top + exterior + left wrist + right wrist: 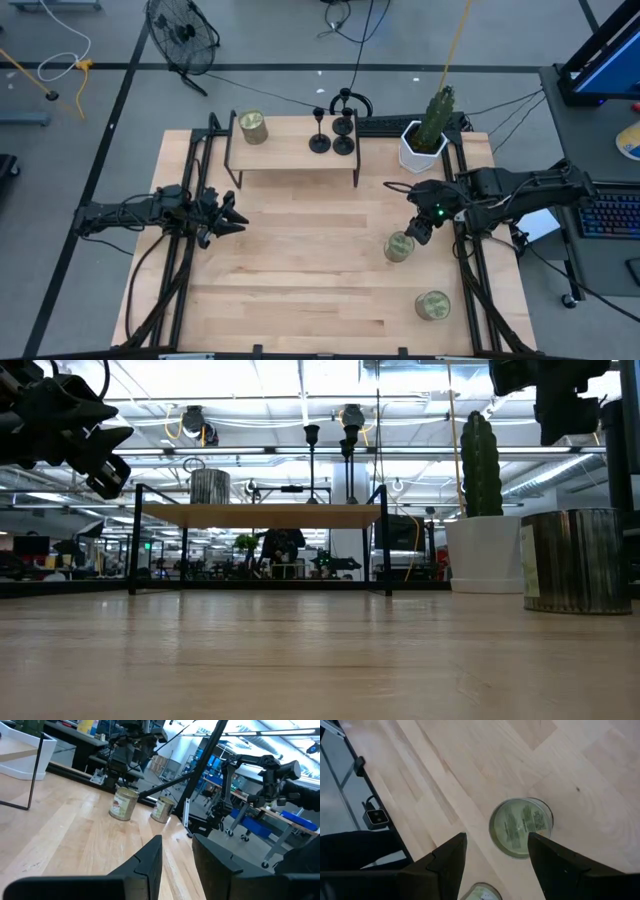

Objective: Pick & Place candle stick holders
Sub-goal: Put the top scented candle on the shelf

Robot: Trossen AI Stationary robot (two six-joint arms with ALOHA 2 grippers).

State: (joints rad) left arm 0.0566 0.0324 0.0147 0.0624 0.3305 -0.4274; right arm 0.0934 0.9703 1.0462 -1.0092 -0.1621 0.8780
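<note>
Three black candle stick holders [320,135] [343,124] [343,146] stand by their round bases on a low wooden shelf [290,150] at the table's far middle. In the low view two of them [312,460] [350,450] rise from the shelf top. My right gripper [420,228] [496,845] hangs open above the right side of the table, tipped down over a green-lidded jar [521,827] and clear of it. My left gripper [228,215] [177,847] waits open and level near the table's left side, with nothing between its fingers.
A jar [252,127] stands on the shelf's left end. Two more jars [399,246] [432,305] stand on the table at the right. A cactus in a white pot [425,140] sits at the far right. Bare wood [300,270] lies in the middle.
</note>
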